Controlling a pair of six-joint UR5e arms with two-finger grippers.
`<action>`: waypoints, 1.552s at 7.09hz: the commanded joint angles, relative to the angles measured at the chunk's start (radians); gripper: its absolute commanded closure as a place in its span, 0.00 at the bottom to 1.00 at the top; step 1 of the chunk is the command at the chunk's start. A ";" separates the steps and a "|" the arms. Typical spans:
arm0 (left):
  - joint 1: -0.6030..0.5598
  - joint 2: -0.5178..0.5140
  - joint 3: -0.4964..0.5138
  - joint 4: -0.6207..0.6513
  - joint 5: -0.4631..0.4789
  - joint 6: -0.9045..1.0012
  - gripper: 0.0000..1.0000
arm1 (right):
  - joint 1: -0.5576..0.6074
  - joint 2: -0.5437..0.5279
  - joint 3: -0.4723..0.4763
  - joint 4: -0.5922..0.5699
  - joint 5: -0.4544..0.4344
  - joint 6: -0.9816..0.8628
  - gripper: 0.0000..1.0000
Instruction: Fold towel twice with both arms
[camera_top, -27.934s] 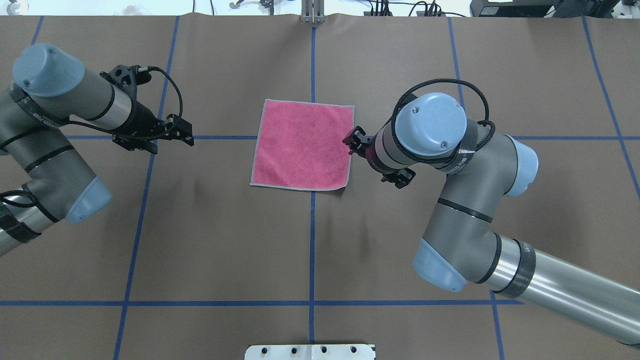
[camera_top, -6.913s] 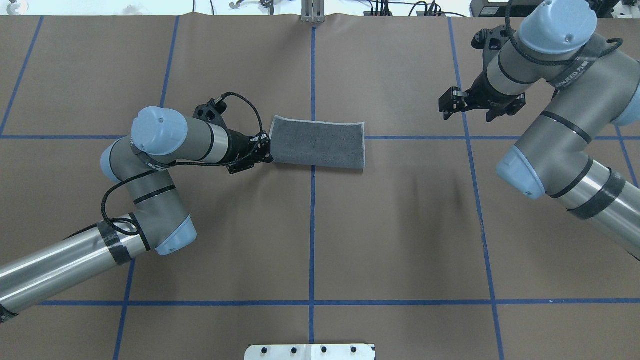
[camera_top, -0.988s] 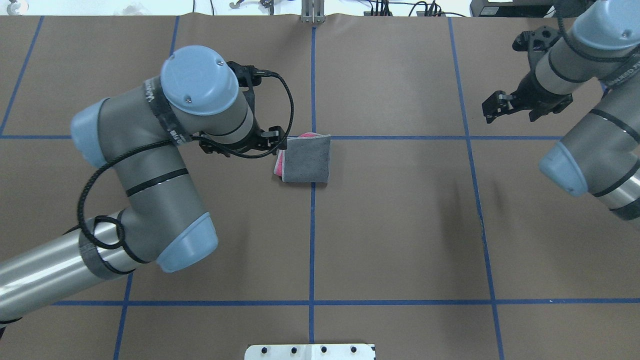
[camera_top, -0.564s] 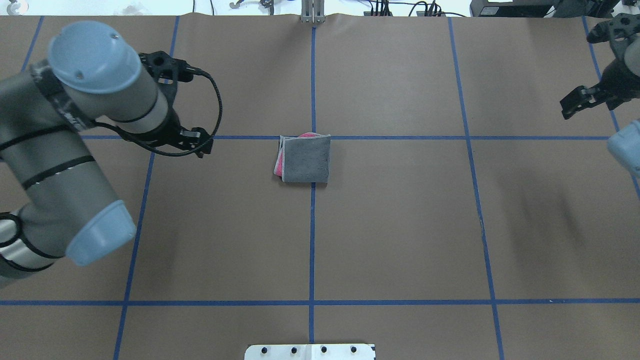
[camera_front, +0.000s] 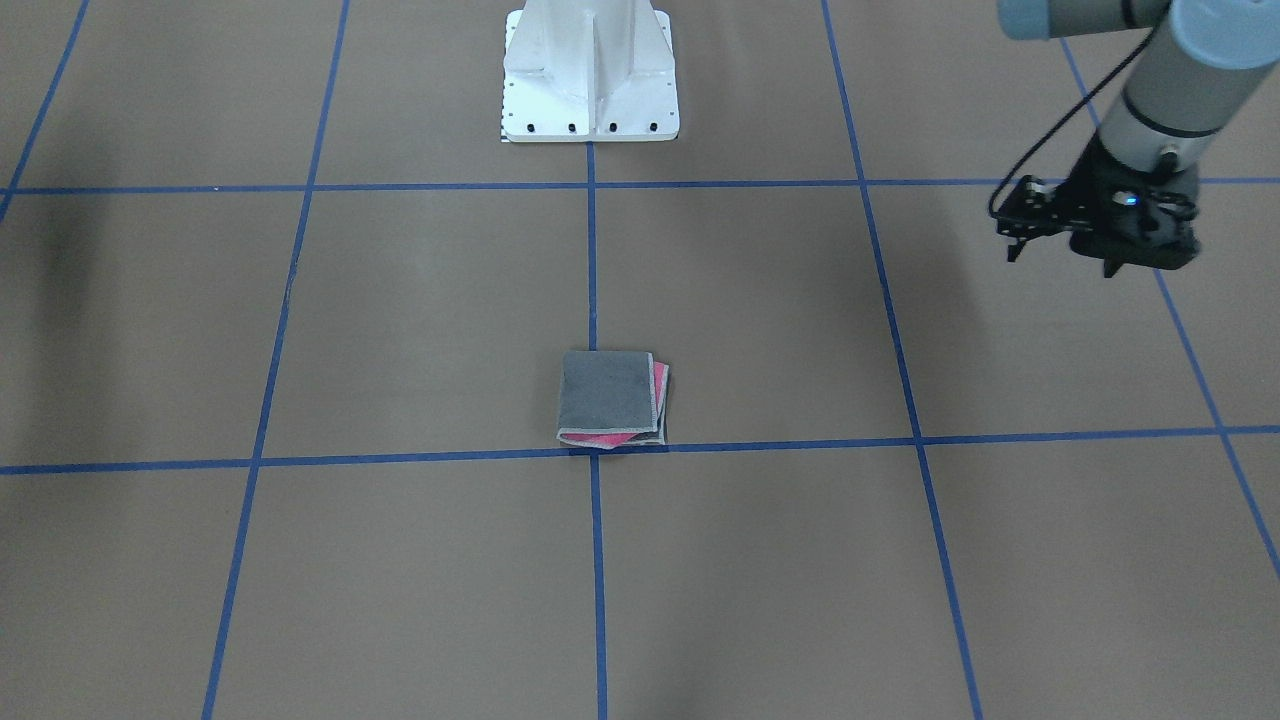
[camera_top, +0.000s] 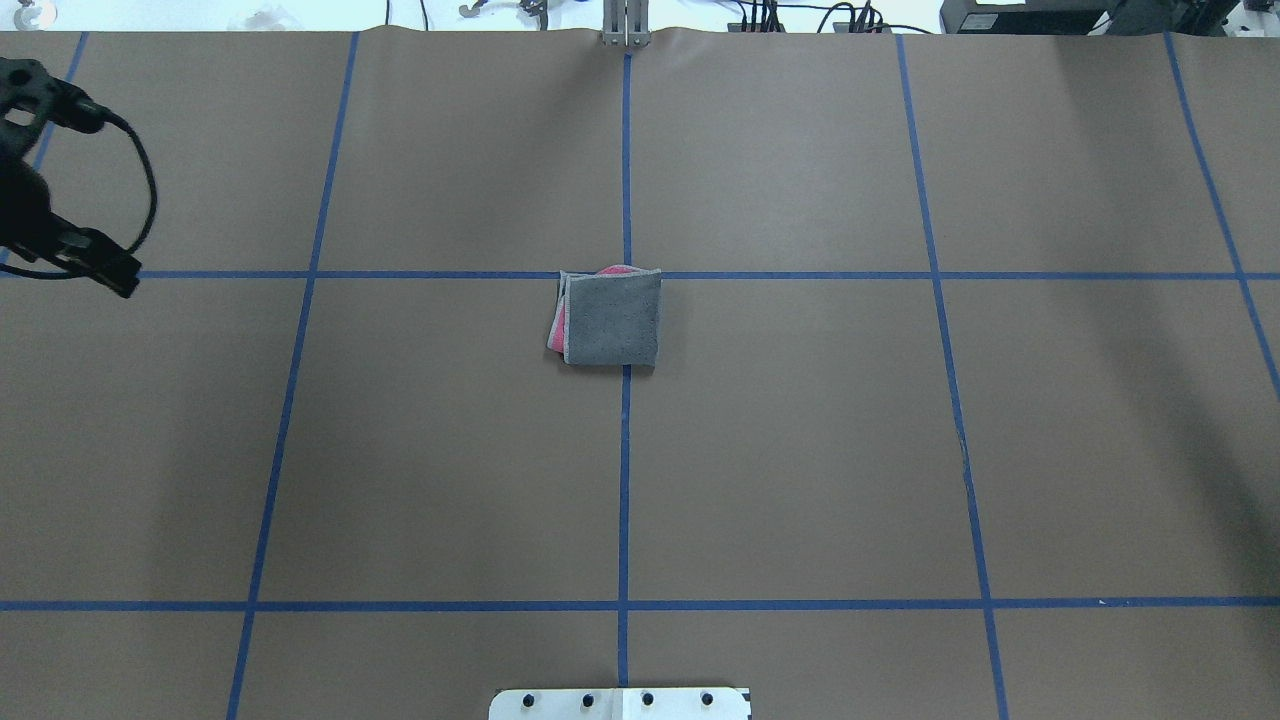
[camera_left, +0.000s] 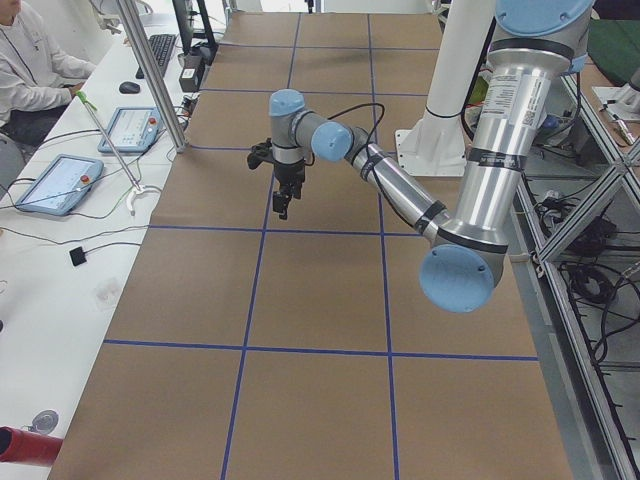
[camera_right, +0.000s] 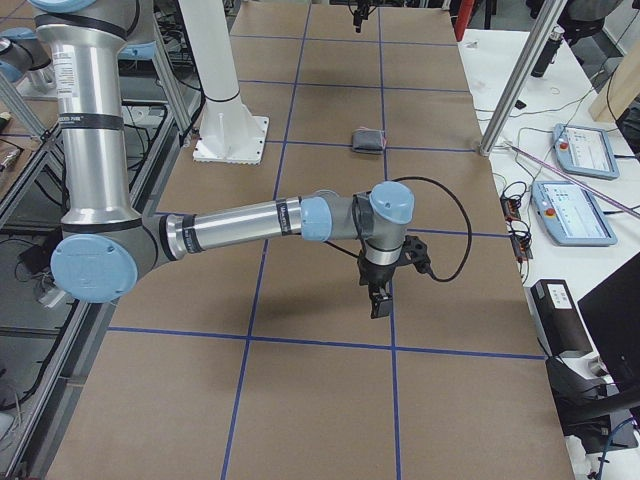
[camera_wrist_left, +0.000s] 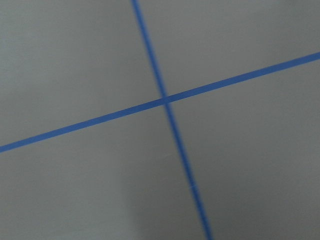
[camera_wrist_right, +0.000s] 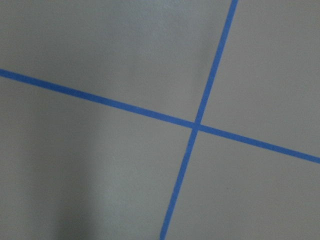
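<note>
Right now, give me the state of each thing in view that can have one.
towel: folded into a small square, grey face up, pink edges showing, lying free
left gripper: far from the towel, empty; open or shut unclear
right gripper: far from the towel, empty; open or shut unclear

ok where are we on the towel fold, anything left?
Done: the towel lies as a small layered square, grey face out, so both folds look made. In hand: nothing; the left gripper and right gripper hang over bare table, apart from it, no cloth in either. Left: probably nothing, though pink peeks out on two edges, so layers are slightly misaligned.
</note>
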 joint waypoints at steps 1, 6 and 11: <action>-0.217 0.110 0.126 -0.018 -0.096 0.322 0.00 | 0.058 -0.064 -0.003 0.002 0.024 -0.064 0.00; -0.455 0.287 0.233 -0.214 -0.227 0.434 0.00 | 0.058 -0.066 -0.009 0.002 0.025 -0.064 0.00; -0.457 0.281 0.220 -0.227 -0.230 0.436 0.00 | 0.058 -0.066 -0.008 0.002 0.024 -0.060 0.00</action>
